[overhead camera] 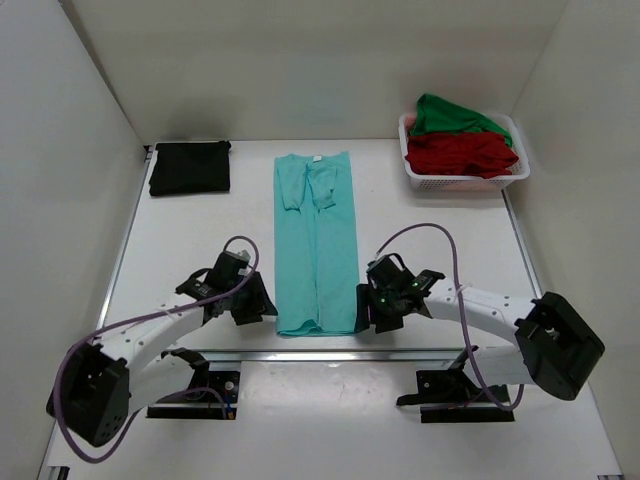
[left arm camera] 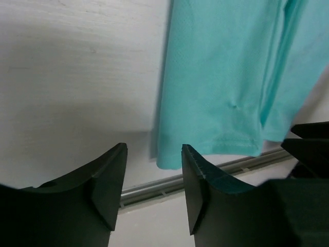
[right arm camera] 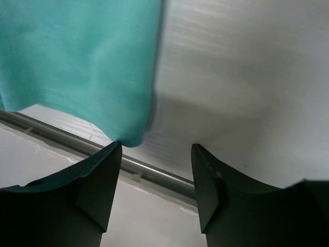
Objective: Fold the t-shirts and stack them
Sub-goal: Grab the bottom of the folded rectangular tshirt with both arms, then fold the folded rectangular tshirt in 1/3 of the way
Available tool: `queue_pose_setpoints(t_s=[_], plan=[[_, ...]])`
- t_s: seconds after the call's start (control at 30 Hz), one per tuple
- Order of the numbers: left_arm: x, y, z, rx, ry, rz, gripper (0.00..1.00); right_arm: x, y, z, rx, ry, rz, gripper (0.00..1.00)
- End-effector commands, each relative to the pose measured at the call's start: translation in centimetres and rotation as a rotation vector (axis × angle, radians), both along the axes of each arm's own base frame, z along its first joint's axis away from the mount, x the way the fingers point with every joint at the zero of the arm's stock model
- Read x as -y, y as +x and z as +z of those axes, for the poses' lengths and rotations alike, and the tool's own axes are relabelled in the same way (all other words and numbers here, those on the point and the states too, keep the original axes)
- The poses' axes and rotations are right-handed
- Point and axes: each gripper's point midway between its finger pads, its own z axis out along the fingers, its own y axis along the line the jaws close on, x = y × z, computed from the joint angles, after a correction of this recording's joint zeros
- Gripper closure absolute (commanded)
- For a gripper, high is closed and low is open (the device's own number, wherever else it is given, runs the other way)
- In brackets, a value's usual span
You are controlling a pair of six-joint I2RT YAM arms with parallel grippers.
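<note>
Bearing a teal t-shirt (overhead camera: 316,245), white table (overhead camera: 200,240); white walls (overhead camera: 300,60).

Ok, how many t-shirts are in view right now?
4. The teal t-shirt lies in a long strip mid-table. The black t-shirt sits folded at far left. The red t-shirt and green t-shirt are heaped in the white basket at far right, which may hide more.

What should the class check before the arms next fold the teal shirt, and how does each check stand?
Left claw open and empty: ok.
Right claw open and empty: ok.
Teal t-shirt flat, sleeves folded in: ok.
Claws beside its near hem corners: ok.
Black t-shirt folded, set apart: ok.
Red t-shirt and green t-shirt out of the basket: not ok.
</note>
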Motion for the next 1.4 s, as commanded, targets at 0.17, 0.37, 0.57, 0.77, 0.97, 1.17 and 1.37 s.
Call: queue_pose_setpoints(t_s=[0.17, 0.37, 0.57, 0.77, 0.97, 1.17, 1.37], plan=[[3.0, -0.2, -2.6, -0.063, 0.058, -0.147, 0.43, -3.4, 0.6, -0.4, -0.008, 0.012, 0.022, 0.46], [3.2, -1.5, -2.7, -0.099, 0.032, -0.178, 1.00, -4.1, -0.8, -0.3, -0.055, -0.020, 0.080, 1.00], [2.7, -3.8, -0.3, -0.125, -0.013, -0.250, 1.00, -4.2, -2.9, 2.4, -0.148, 0.053, 0.134, 1.00], [2.8, 0.0, 3.2, -0.074, -0.058, -0.228, 1.00, -5.3, -0.4, 6.9, -0.187, 0.188, 0.129, 1.00], [1.9, 7.2, 4.7, -0.045, -0.068, -0.107, 1.00, -4.6, 7.9, 8.9, -0.144, 0.241, 0.079, 1.00], [2.0, 14.6, 4.7, -0.046, -0.072, -0.039, 1.00, -3.8, 16.2, 10.0, -0.103, 0.256, 0.049, 1.00], [1.6, 21.5, 4.3, -0.031, -0.071, 0.028, 0.93, -3.1, 23.1, 8.6, -0.111, 0.277, -0.018, 1.00]])
